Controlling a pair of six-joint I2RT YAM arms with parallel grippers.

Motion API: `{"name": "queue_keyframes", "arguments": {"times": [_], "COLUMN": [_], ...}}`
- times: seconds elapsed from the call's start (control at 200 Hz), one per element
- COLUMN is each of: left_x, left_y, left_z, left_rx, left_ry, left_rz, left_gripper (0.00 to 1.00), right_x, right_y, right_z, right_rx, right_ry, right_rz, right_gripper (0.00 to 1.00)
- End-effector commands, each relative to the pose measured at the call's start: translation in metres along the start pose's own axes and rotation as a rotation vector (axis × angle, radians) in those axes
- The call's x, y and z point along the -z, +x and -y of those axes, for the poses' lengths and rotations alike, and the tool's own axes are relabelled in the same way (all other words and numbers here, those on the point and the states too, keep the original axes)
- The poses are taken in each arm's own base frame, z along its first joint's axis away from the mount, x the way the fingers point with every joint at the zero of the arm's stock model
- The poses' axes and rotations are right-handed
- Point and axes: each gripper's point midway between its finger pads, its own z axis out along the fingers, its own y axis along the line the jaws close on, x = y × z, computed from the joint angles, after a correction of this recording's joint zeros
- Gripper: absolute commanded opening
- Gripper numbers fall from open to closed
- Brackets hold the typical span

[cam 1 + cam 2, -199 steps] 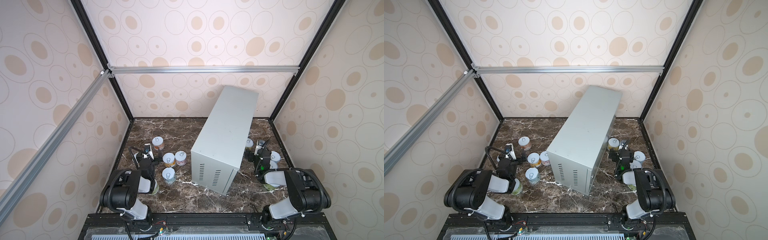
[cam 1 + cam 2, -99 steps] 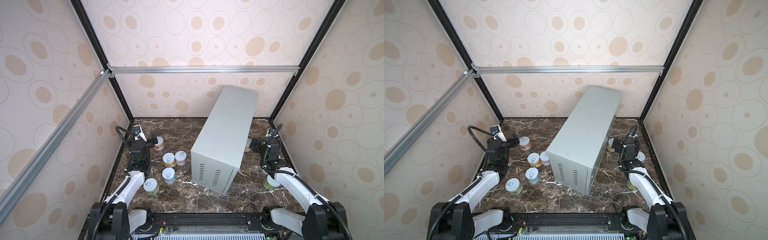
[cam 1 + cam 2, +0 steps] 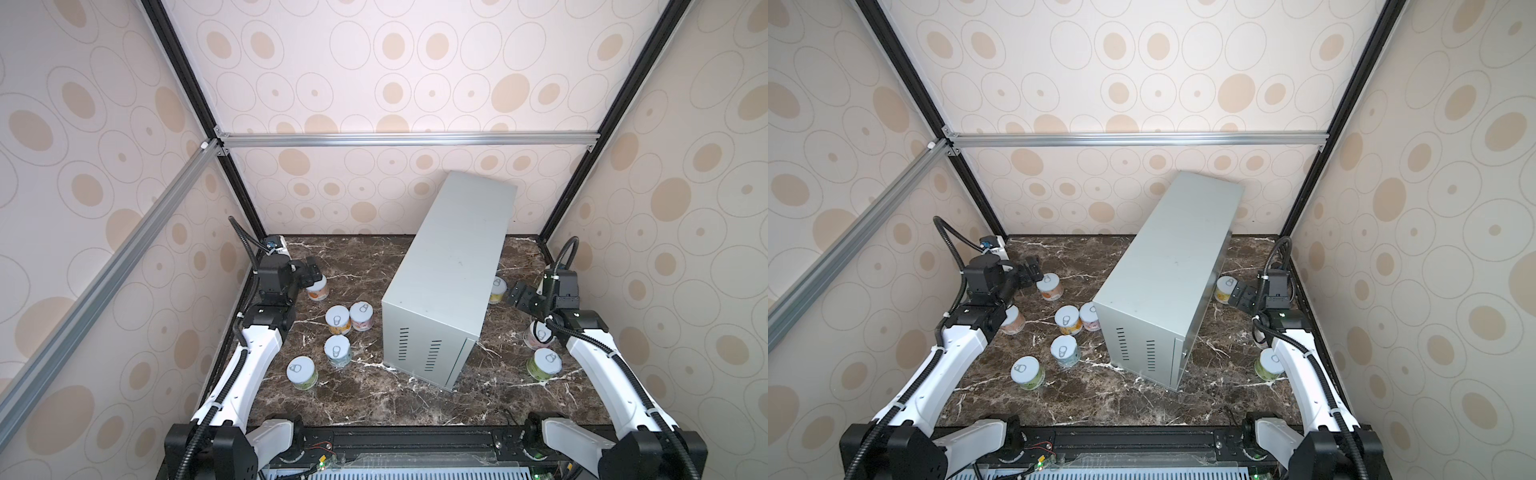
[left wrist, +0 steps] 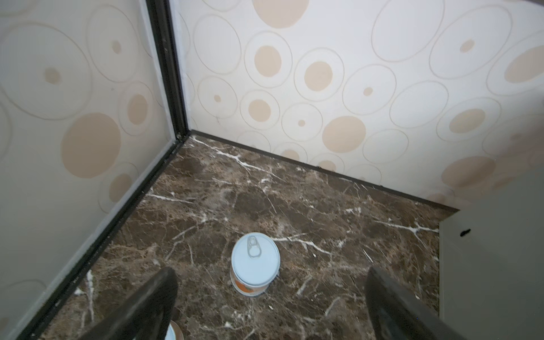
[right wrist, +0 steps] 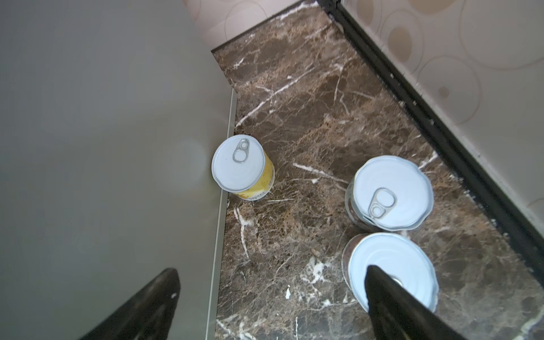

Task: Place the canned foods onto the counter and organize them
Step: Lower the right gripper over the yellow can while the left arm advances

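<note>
Left pincer (image 3: 311,272) held forward high, jaws wide apart, empty; right pincer (image 3: 516,297) likewise, angled inward

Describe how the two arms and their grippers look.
The left arm and right arm have white shell links with black joints and bases. Black corrugated cables loop from each wrist. The left gripper and right gripper are black, with flat tapering fingers.

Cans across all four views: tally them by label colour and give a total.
Yellow or orange cans: 3
Pink or salmon cans: 3
Green cans: 2
Pale blue can: 1
Can with unclear label: 1
Total: 10
</note>
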Motion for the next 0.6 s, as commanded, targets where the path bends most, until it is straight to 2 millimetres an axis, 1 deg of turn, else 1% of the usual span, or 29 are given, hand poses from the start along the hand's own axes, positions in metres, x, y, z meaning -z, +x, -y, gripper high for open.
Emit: {"name": "queue_keyframes", "arguments": {"times": [0.0,0.115,0.275,0.375,0.595], "left_x": [-0.002,-0.006,-0.01,-0.01,-0.015], "left_y": [0.014,0.019,0.026,0.029,0.046], "left_z": [0.016,0.022,0.025,0.026,0.027], "left_rx": [0.024,0.011,-0.012,-0.011,-0.013], "left_ry": [0.056,0.07,0.088,0.098,0.114], "left_rz": [-0.066,-0.082,-0.114,-0.116,-0.156], "left_gripper": [0.99,0.99,0.99,0.99,0.99], "right_x": [-0.018,-0.041,-0.072,-0.086,-0.113], "right_y": [0.016,0.016,0.014,0.008,0.003], "right_z": [-0.013,-0.022,-0.027,-0.033,-0.041], "right_rx": [-0.071,-0.08,-0.098,-0.1,-0.086], "right_ry": [-0.096,-0.123,-0.122,-0.138,-0.147], "right_rz": [-0.125,-0.179,-0.239,-0.246,-0.289], "right_gripper": [1.0,1.0,1.0,1.0,1.0]}}
